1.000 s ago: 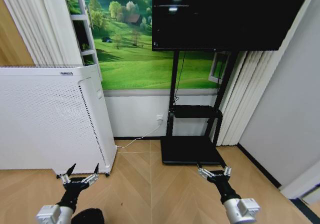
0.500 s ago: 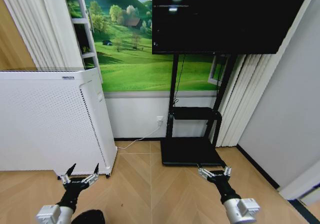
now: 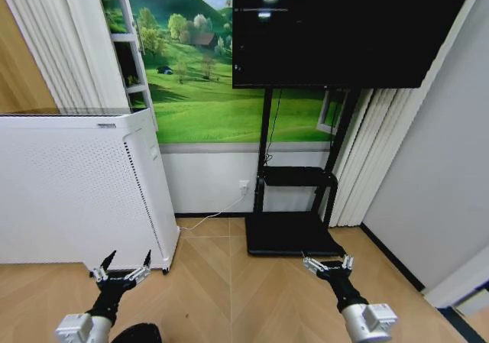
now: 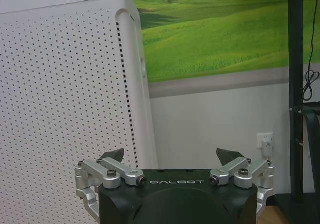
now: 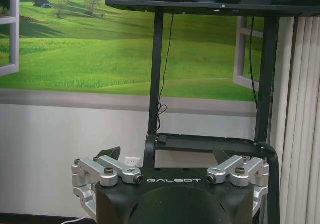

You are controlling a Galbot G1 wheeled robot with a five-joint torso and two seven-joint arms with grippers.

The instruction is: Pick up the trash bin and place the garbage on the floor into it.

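The trash bin and the garbage are out of view. My left gripper [image 3: 130, 254] hangs low on the left over the wooden floor [image 3: 229, 289], open and empty. In the left wrist view the left gripper [image 4: 171, 155] faces the white appliance and the wall. My right gripper [image 3: 328, 260] hangs low on the right, open and empty, just in front of the stand's base. The right gripper [image 5: 167, 153] points at the stand's shelf in the right wrist view. A dark rounded shape [image 3: 136, 334] shows at the bottom edge by the left arm; I cannot tell what it is.
A tall white perforated appliance [image 3: 76, 190] on castors stands at the left against the wall. A black screen [image 3: 344, 26] sits on a black stand with a shelf and a flat base [image 3: 294, 234]. A white cable runs to a wall socket [image 3: 244, 182]. Curtains [image 3: 370, 152] hang at the right.
The whole head picture has shifted slightly downward, so the camera has moved. Both grippers keep the same place and stay open.
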